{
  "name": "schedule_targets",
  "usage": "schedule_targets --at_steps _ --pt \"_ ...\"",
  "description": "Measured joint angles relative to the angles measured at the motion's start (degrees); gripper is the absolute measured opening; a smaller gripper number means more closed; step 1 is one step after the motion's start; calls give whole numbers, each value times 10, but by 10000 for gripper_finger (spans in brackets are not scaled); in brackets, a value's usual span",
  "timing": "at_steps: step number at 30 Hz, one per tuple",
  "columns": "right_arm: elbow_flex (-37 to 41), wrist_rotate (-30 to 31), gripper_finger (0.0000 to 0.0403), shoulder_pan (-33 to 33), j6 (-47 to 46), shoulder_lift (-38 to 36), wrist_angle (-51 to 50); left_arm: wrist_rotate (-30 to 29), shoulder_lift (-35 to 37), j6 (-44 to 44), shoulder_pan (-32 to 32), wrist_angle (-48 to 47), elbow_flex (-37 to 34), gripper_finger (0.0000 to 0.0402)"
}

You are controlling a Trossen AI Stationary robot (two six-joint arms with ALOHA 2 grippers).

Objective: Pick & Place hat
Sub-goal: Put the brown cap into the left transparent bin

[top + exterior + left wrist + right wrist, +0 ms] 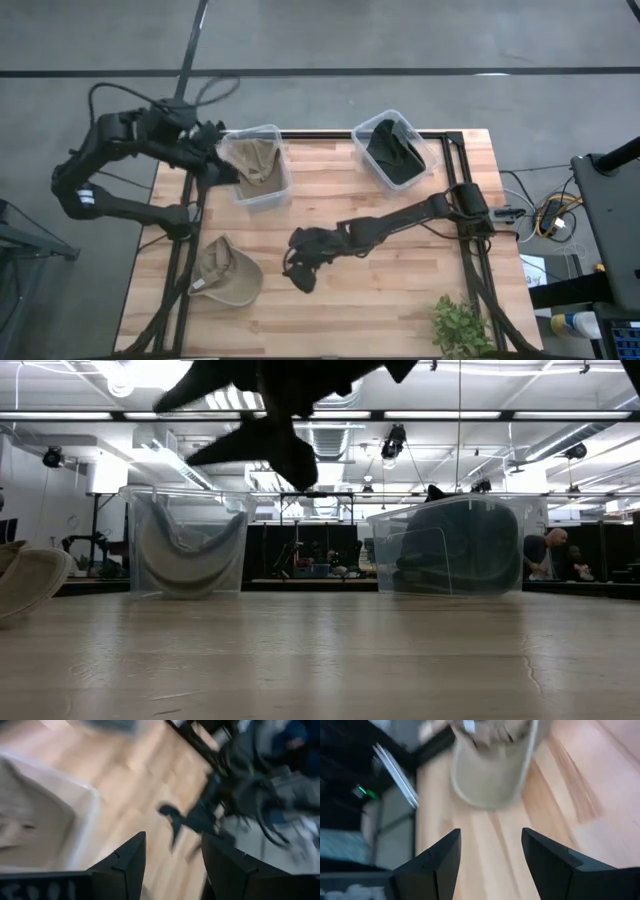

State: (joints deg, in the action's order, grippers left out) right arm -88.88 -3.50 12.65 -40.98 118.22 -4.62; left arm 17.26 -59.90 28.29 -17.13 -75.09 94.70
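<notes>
A khaki fabric cap (226,275) lies brim-out on the pale wooden table (400,300), just ahead of the right gripper (300,268), whose two dark fingers (437,865) stand apart with nothing between them; its wrist camera looks straight past them at the cap (492,767). A second khaki hat (254,160) sits inside a clear plastic bin (262,195), directly beside the left gripper (222,168), whose jaws are likewise parted and empty (the bin's pale wall (75,827) shows just beside them). Farther across, a black hat (392,155) fills another clear bin (425,150). A small green plant (462,328) stands at the table's near corner.
</notes>
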Motion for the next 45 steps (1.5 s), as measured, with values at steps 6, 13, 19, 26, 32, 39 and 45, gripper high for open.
schedule_targets --at_steps 6,13,19,26,32,39,45 --pt "2 0 203 7 24 -5 -120 31 -5 -11 82 3 -54 183" --pt "2 -3 203 31 70 -20 -210 27 -14 -4 167 16 -136 183" --pt "2 2 203 40 80 -40 -235 23 -14 -18 211 62 -230 183" --pt "2 25 203 43 82 -72 -282 29 -22 -29 248 87 -326 183" --pt "3 55 203 43 77 -88 -289 18 -30 -57 273 156 -383 183" --pt "3 71 203 43 72 -91 -293 1 -66 -117 294 191 -416 183" --pt "4 72 203 43 77 -91 -295 -8 -122 -193 298 197 -419 183"
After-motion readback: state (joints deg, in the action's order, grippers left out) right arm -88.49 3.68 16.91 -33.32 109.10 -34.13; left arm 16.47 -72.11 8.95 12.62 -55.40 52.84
